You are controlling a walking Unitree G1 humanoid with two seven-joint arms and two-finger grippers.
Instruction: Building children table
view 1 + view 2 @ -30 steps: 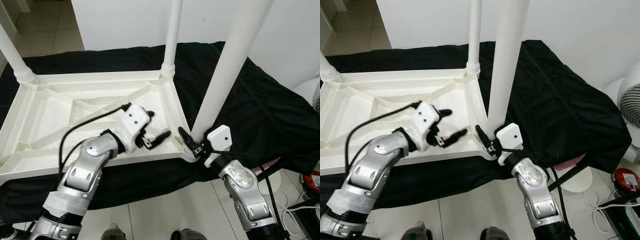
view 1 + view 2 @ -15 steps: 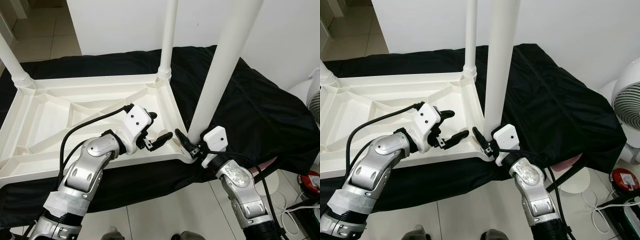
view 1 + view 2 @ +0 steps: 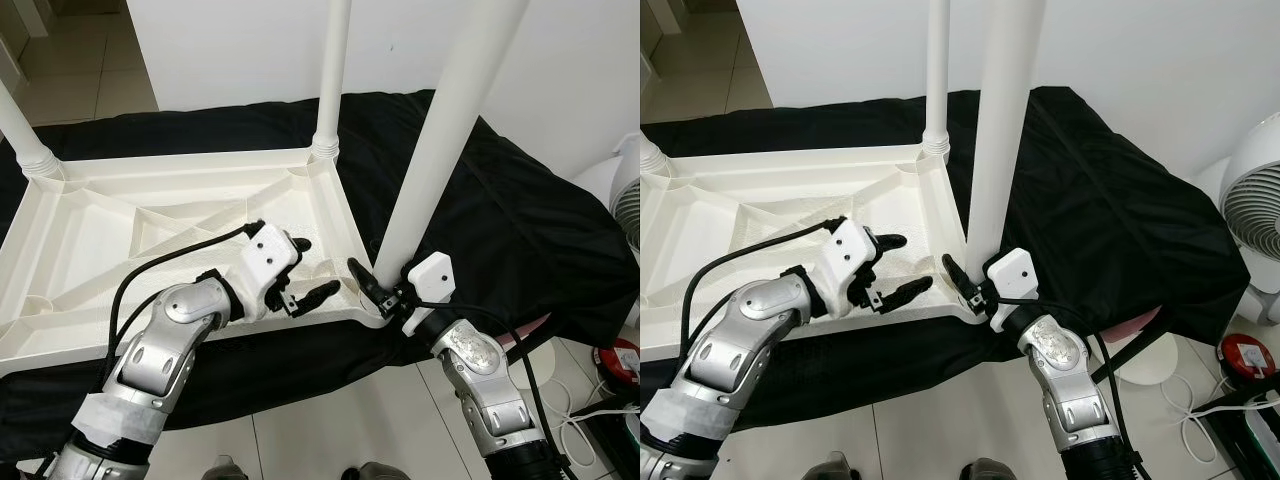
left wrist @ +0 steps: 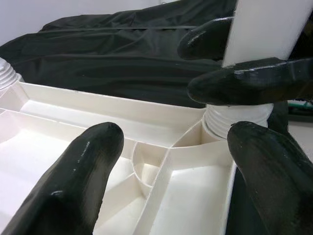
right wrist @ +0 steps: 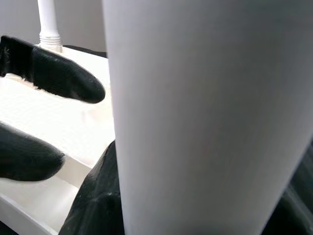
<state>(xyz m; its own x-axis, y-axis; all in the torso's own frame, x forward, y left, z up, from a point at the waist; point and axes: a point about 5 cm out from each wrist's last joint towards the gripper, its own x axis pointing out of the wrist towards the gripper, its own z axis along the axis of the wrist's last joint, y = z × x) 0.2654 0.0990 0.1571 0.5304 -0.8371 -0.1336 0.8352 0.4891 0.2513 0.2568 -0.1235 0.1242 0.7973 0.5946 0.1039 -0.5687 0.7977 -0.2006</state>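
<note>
Even, bright indoor light fills my head views, sharp throughout, with soft shadows inside the upturned white table and gloss on the black cloth. My wrist views blur close up: black fingers and the leg lose focus.

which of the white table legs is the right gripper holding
The near-right leg, the thickest-looking one closest to the camera. The right gripper clasps its base at the tabletop's corner; the far-right leg and far-left leg stand untouched.

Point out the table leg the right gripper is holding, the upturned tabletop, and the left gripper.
table leg (image 3: 440, 160), left eye view, mid shaft.
upturned tabletop (image 3: 120, 225), left eye view, ribbed underside.
left gripper (image 3: 305, 270), left eye view, between the fingertips.
right gripper (image 3: 375, 287), left eye view, at the leg's base.
</note>
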